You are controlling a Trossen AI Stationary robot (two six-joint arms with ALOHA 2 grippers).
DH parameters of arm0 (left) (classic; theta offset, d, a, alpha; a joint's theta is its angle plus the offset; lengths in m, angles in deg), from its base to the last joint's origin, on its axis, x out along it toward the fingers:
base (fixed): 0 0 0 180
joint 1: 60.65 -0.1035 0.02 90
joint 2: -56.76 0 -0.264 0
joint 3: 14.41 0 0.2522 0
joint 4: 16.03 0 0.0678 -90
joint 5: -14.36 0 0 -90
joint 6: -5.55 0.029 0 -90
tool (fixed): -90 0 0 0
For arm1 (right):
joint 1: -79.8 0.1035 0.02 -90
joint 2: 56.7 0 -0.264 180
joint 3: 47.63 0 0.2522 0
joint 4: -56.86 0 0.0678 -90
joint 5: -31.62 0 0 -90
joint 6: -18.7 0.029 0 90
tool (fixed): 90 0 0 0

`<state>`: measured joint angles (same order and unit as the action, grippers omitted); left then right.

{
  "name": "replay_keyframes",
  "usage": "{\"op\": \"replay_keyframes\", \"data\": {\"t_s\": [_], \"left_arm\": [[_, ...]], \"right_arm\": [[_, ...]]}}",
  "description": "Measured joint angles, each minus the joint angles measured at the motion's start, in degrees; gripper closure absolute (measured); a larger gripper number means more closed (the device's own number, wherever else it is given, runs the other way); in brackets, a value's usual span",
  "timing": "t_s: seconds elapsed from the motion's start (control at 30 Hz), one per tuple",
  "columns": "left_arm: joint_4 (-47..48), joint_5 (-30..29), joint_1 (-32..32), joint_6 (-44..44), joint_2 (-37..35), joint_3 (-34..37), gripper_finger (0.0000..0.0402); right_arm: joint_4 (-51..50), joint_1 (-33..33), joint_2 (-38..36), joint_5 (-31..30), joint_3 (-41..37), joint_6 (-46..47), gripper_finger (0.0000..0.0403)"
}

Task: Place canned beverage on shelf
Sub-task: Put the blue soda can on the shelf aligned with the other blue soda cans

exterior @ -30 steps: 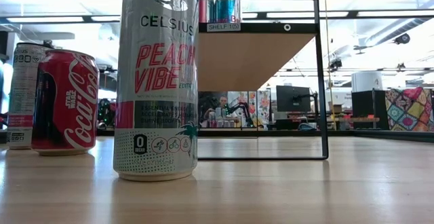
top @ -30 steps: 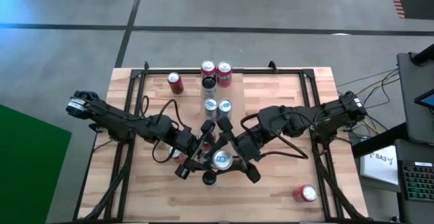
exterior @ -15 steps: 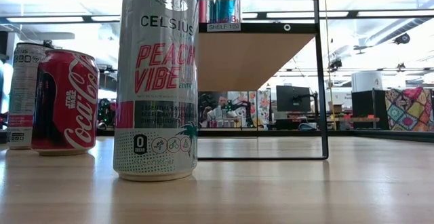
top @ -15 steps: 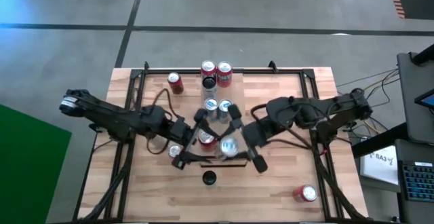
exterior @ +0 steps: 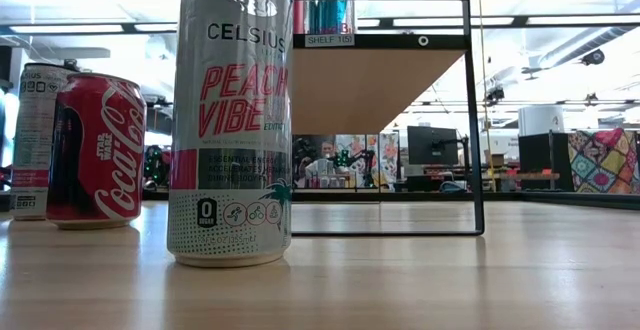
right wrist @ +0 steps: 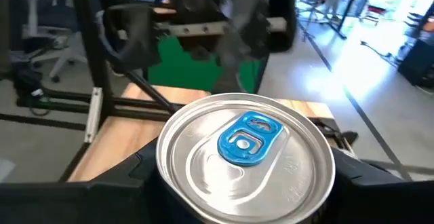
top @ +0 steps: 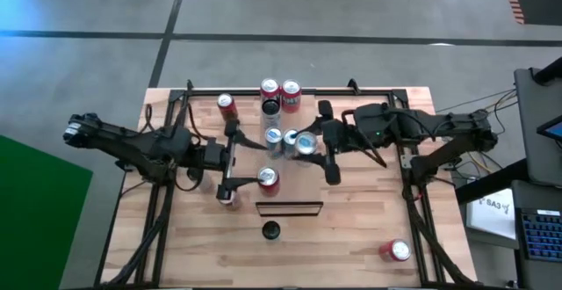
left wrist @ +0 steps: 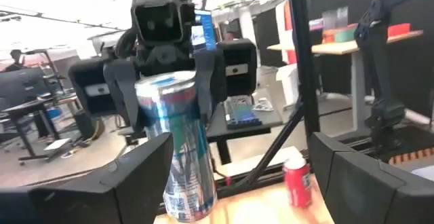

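Your right claw [top: 309,144] is pinching the blue-tabbed can [right wrist: 245,157], carried upright just beside the two cans already on the shelf [exterior: 385,75]. Keep it level and set it down clear of them before letting go. The left claw [top: 230,156], spread and empty, waits beside the shelf.

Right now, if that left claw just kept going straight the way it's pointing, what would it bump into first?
Probably the blue and silver can held by the right gripper. Seen from its wrist, the open left gripper has that can ahead, off-centre toward its left finger, with nothing between them, though the depth is hard to judge.
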<state>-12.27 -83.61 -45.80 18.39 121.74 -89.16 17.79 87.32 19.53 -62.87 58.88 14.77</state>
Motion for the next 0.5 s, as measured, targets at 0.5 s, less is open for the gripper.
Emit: {"op": "replay_keyframes", "data": {"t_s": [0.5], "left_arm": [[7.9,-7.27,-3.55,3.84,-0.49,0.04,0.0086]], "right_arm": [[13.04,-11.13,-14.64,-1.45,-25.56,7.59,0.0188]]}}
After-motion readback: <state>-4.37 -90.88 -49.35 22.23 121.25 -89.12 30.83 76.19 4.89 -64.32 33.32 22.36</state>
